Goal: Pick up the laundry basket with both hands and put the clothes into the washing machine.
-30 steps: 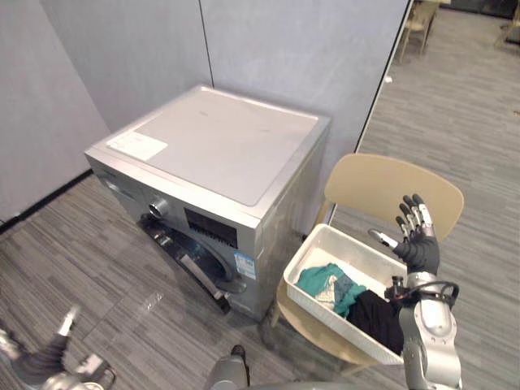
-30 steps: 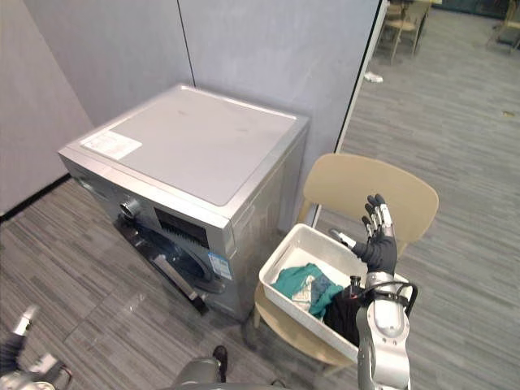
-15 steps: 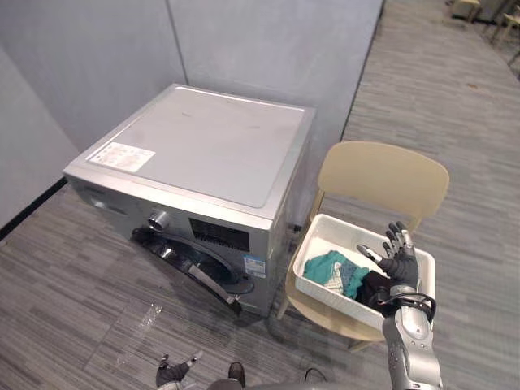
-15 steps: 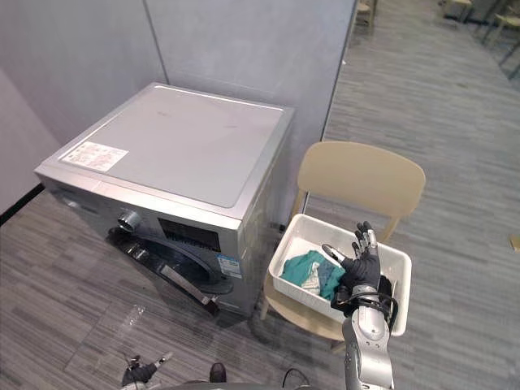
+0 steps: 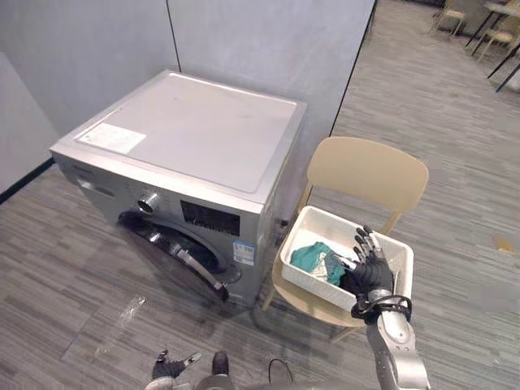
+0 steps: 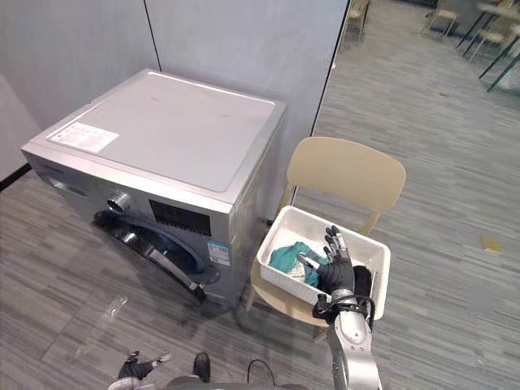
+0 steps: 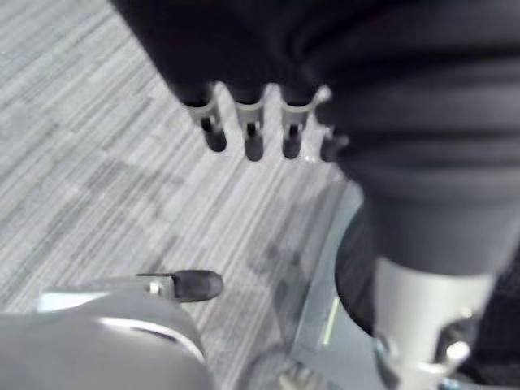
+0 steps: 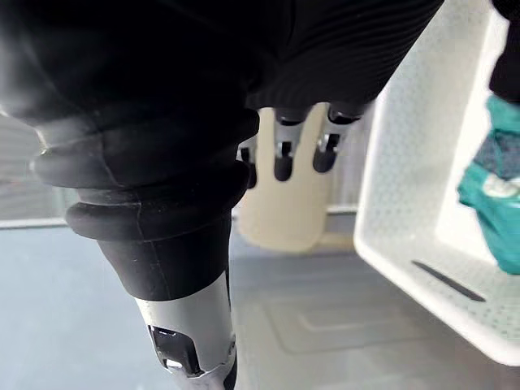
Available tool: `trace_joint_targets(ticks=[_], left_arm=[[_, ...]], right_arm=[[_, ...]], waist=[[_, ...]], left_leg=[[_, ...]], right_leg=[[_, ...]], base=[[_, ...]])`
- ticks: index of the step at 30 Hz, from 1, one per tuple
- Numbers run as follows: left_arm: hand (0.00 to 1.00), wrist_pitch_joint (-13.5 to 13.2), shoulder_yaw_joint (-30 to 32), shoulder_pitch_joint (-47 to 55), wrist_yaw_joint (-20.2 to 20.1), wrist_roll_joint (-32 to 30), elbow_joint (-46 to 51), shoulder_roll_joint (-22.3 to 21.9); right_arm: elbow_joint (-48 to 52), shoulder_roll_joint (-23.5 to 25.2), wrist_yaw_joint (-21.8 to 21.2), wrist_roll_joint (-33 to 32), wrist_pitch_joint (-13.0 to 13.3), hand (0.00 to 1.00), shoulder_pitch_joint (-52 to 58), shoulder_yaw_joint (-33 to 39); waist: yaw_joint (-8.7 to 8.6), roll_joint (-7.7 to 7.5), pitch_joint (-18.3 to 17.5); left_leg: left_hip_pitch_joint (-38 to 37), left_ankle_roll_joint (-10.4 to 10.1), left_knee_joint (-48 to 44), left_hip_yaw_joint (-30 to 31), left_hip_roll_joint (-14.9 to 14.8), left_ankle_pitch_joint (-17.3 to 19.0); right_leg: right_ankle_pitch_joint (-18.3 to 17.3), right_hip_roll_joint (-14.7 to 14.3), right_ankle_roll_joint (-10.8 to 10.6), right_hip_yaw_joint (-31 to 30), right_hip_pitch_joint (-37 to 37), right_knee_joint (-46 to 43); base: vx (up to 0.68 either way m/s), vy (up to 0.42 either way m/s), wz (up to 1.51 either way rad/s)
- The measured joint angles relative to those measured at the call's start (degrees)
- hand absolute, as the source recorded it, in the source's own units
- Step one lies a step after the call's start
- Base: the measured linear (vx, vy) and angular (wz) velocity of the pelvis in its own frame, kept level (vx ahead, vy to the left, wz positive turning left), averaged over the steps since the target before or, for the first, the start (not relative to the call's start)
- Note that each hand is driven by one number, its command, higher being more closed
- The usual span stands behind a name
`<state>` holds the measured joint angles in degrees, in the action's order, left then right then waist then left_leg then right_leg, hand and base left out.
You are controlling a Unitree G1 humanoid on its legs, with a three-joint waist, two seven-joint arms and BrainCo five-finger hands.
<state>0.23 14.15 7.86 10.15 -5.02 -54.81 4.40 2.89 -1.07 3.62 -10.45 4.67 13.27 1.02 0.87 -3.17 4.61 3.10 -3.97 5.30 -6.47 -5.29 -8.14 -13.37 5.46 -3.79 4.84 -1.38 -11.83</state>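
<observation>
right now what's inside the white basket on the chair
A teal garment and a black garment lie in the white plastic laundry basket. The right hand covers part of the black one.

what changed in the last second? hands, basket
The view shifted, so the camera moved. Right hand came down from beside the chair back to just over the clothes in the laundry basket, fingers open. Left hand dropped low near the floor, open. Nothing grasped. Basket unmoved on the chair, clothes inside.
</observation>
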Motion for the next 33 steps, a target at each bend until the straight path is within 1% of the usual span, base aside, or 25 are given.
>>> trace_joint_targets(ticks=[1, 2, 3, 4, 5, 6, 7, 8, 9, 10, 11, 12, 13, 15, 17, 18, 19, 20, 21, 22, 24, 25, 27, 30, 33], left_arm=[[0.0, 0.1, 0.02, 0.26, 0.18, 0.43, -0.05, -0.52], [0.0, 0.13, 0.02, 0.7, 0.26, 0.52, -0.02, -0.67], [0.0, 0.1, -0.01, 1.21, 0.73, 1.25, 0.01, -0.73], [0.0, 0.08, -0.17, 1.23, 1.1, 1.82, 0.56, -0.63], [0.0, -0.01, -0.32, 1.18, 1.11, 2.08, 1.53, -0.6], [0.0, -0.09, -0.51, 1.13, 1.11, 2.09, 2.08, -0.56], [0.0, -0.15, -0.75, 0.84, 1.11, 2.07, 2.87, -0.41], [0.0, -0.29, -0.79, 0.73, 1.14, 2.06, 4.02, -0.47], [0.0, -0.53, -0.7, 1.11, 1.27, 1.98, 5.04, -0.6], [0.0, -0.57, -0.7, 1.34, 1.42, 1.97, 5.49, -0.61], [0.0, -0.62, -0.53, 1.13, 2.17, 2.12, 6.43, -0.92], [0.0, -0.62, -0.52, 1.24, 2.6, 2.12, 6.45, -1.24], [0.0, -0.63, -0.3, 1.81, 3.05, 2.12, 6.51, -1.52], [0.0, -0.61, -0.43, 2.63, 3.83, 2.11, 6.87, -1.58], [0.0, -0.57, -0.69, 3.46, 3.87, 2.12, 7.05, -2.55], [0.0, -0.59, -1.0, 3.26, 3.87, 2.11, 7.05, -3.32], [0.0, -0.64, -1.66, 2.74, 3.7, 2.1, 6.8, -2.89], [0.0, -0.6, -2.36, 2.04, 3.74, 2.08, 6.22, -1.92], [0.0, -0.55, -3.55, 2.04, 3.44, 1.5, 5.68, -0.54], [0.0, -0.49, -4.86, 2.31, 3.41, 0.8, 5.61, 0.13], [0.0, -0.56, -5.33, 2.25, 2.43, 0.13, 5.45, 0.81], [0.0, -0.68, -5.78, 2.16, 2.28, -0.27, 5.41, 1.02], [0.0, -0.78, -6.42, 2.19, 2.2, -0.66, 4.46, 1.43], [0.0, -0.75, -7.03, 1.76, 2.05, -1.26, 3.0, 1.47], [0.0, -0.72, -7.35, 0.79, 1.06, -1.92, 2.96, 1.22]], right_arm=[[-0.5, -0.1, -0.01, -0.38, -0.05, 0.0, 0.02, -0.38], [-0.81, -0.28, -0.01, -0.44, -0.05, 0.0, 0.03, -0.85], [-1.51, -0.58, -0.31, -1.0, 0.03, 0.0, -0.13, -2.05], [-2.0, -0.75, -0.59, -1.59, 0.01, 0.0, -0.13, -2.19], [-2.03, -0.64, -0.7, -1.81, 0.01, 0.0, -0.21, -2.51], [-2.03, -0.64, -0.72, -1.82, 0.0, 0.0, -0.36, -2.73], [-2.02, -0.64, -0.76, -1.93, 0.01, 0.0, -0.59, -2.89], [-1.99, -0.88, -0.75, -1.94, 0.01, 0.0, -0.48, -2.92], [-1.98, -1.54, -0.57, -1.9, -0.03, 0.0, -0.25, -3.41], [-1.98, -2.01, -0.5, -1.84, -0.02, 0.0, -0.27, -3.81], [-1.65, -2.75, -0.51, -1.61, 0.05, 0.0, -0.87, -4.46], [-1.73, -2.88, -0.43, -1.38, 0.0, 0.0, -1.02, -4.43], [-1.92, -2.86, -0.04, -1.16, -0.02, 0.0, -1.15, -4.49], [-2.06, -3.02, 0.14, -1.0, -0.02, 0.0, -1.21, -4.78], [-2.1, -3.71, 0.13, -0.57, -0.01, 0.0, -1.78, -5.65], [-2.43, -3.8, 0.07, 0.01, -0.11, 0.0, -1.99, -5.65], [-4.41, -3.21, -0.1, 0.56, -0.14, 0.0, -2.84, -5.98], [-5.45, -2.25, -0.09, 0.75, -0.47, 0.0, -2.89, -6.12], [-6.53, -1.21, -0.53, 1.73, -1.19, 0.0, -2.79, -7.04], [-6.73, -0.53, -1.22, 2.44, -1.32, 0.0, -2.69, -8.67], [-6.84, -0.41, -2.13, 2.88, -1.31, 0.0, -3.18, -10.52], [-7.92, -0.41, -2.79, 3.19, -1.25, 0.0, -4.29, -11.21], [-10.73, -0.44, -2.98, 3.61, -1.18, 0.0, -5.79, -11.93], [-16.27, -1.01, -3.89, 5.64, -1.62, 0.0, -8.19, -13.5], [-20.32, -2.43, -4.08, 7.76, -2.91, 0.0, -9.87, -15.44]], waist=[[0.05, 0.66, -0.04], [0.13, 0.67, -0.23], [0.2, 1.25, -0.65], [0.19, 1.04, -0.51], [0.42, 0.95, -0.13], [0.57, 1.01, 0.25], [0.43, 0.94, 1.28], [0.27, 0.99, 2.58], [0.39, 0.79, 3.31], [0.43, 0.68, 3.33], [1.53, 0.53, 3.58], [1.92, 1.06, 3.46], [1.83, 1.49, 3.42], [1.37, 1.9, 3.16], [1.22, 3.7, 2.07], [0.88, 5.25, 1.19], [-0.19, 4.36, 1.16], [-0.18, 2.98, 1.04], [0.19, 2.18, 0.49], [0.14, 0.66, -0.57], [0.38, 0.16, -1.57], [0.29, 0.31, -1.86], [0.37, 0.45, -2.32], [0.61, 0.15, -2.64], [1.51, 0.78, -2.17]], left_leg=[[-0.3, -0.52, 0.0, -0.13, -0.57, -0.48], [-0.31, -0.52, -0.01, -0.25, -0.74, -0.47], [-0.02, -0.78, -0.51, -0.41, -0.92, -0.23], [2.17, -1.33, -4.56, -0.13, -1.14, 1.42], [4.74, -1.31, -9.6, 0.17, -1.61, 3.7], [6.44, -1.15, -13.32, 0.26, -1.9, 4.9], [8.92, -0.97, -18.72, 0.0, -2.07, 5.59], [10.89, -0.86, -24.68, -1.98, -2.56, 5.52], [11.03, 0.93, -27.19, -3.72, -2.72, 4.41], [11.08, 1.75, -27.17, -4.13, -2.36, 3.46], [12.31, 3.17, -31.12, -4.92, -3.56, 5.52], [12.69, 3.53, -33.24, -4.73, -4.6, 6.77], [12.48, 2.8, -34.28, -4.17, -6.23, 8.78], [9.99, 2.48, -30.68, -1.42, -7.99, 8.71], [6.84, -0.17, -22.79, 2.27, -9.29, 7.47], [4.49, -4.67, -17.95, 3.19, -9.15, 10.14], [3.4, -6.32, -14.69, 2.73, -7.72, 11.26], [2.91, -5.6, -13.63, 2.55, -6.2, 10.1], [1.54, -4.98, -11.35, 2.41, -4.04, 9.55], [0.13, -4.07, -9.6, 2.23, -2.1, 8.92], [-1.22, -3.14, -7.7, 1.91, -0.37, 8.27], [-1.3, -2.65, -7.02, 1.78, 0.26, 7.9], [-1.31, -2.27, -5.83, 1.46, 0.57, 7.18], [-1.18, -2.1, -1.66, 0.79, 0.84, 4.2], [0.44, -2.0, 0.07, 0.94, 1.19, 2.17]], right_leg=[[0.43, -0.56, 0.16, -0.28, -0.49, 0.91], [0.72, -0.78, 0.27, -0.45, -0.62, 1.46], [0.91, -0.98, 0.4, -0.7, -0.75, 2.09], [0.86, -0.96, 0.46, -0.49, -0.5, 1.89], [0.86, -1.07, 0.5, -0.12, -0.4, 1.68], [0.88, -1.17, 0.55, 0.0, -0.57, 1.52], [0.92, -1.05, 0.61, 0.56, -1.64, 1.38], [0.96, -0.28, 0.69, 1.81, -3.4, 1.21], [0.49, 0.75, 1.39, 2.48, -4.67, 1.14], [0.19, 1.5, 1.8, 2.58, -4.73, 1.08], [0.2, 2.39, 1.78, 2.34, -3.75, 0.72], [0.2, 2.45, 1.77, 1.81, -3.24, 0.33], [0.21, 2.99, 1.75, 1.2, -2.96, 0.09], [0.6, 3.8, 1.07, 0.28, -2.39, 0.06], [1.35, 3.6, -0.51, -0.06, -1.25, 0.87], [1.99, 3.78, -1.96, 0.45, -1.31, 1.89], [2.9, 4.94, -3.54, 2.15, -2.36, 3.14], [3.78, 6.14, -4.49, 2.83, -2.7, 3.57], [5.05, 7.76, -5.64, 3.15, -3.43, 4.31], [5.66, 9.65, -6.57, 3.01, -3.9, 4.65], [7.04, 11.1, -6.85, 2.95, -4.48, 5.15], [8.13, 11.35, -7.38, 2.96, -4.18, 5.34], [8.89, 11.61, -7.33, 2.85, -3.3, 5.79], [8.91, 11.69, -7.5, 2.93, -0.93, 6.31], [7.5, 12.0, -9.22, 3.14, 0.83, 7.25]], base=[[0.0, -0.067, -0.07], [0.04, -0.069, -0.19], [0.06, -0.046, -0.06], [0.06, -0.041, 0.01], [0.05, -0.03, 0.09], [0.05, -0.018, 0.16], [0.06, -0.021, 0.35], [0.02, 0.015, 0.45], [-0.01, 0.016, 0.37], [-0.07, 0.029, 0.0], [-0.06, 0.02, -0.23], [-0.04, 0.06, -0.36], [0.0, 0.074, -0.22], [0.07, 0.157, -0.2], [0.11, 0.264, -0.08], [0.08, 0.353, 0.41], [0.08, 0.347, 0.5], [0.08, 0.297, 0.49], [0.09, 0.243, 0.28], [0.09, 0.215, 0.2], [0.07, 0.179, 0.08], [0.04, 0.137, -0.02], [-0.03, 0.063, -0.16], [-0.09, -0.015, -0.17], [-0.14, -0.057, 0.05]])
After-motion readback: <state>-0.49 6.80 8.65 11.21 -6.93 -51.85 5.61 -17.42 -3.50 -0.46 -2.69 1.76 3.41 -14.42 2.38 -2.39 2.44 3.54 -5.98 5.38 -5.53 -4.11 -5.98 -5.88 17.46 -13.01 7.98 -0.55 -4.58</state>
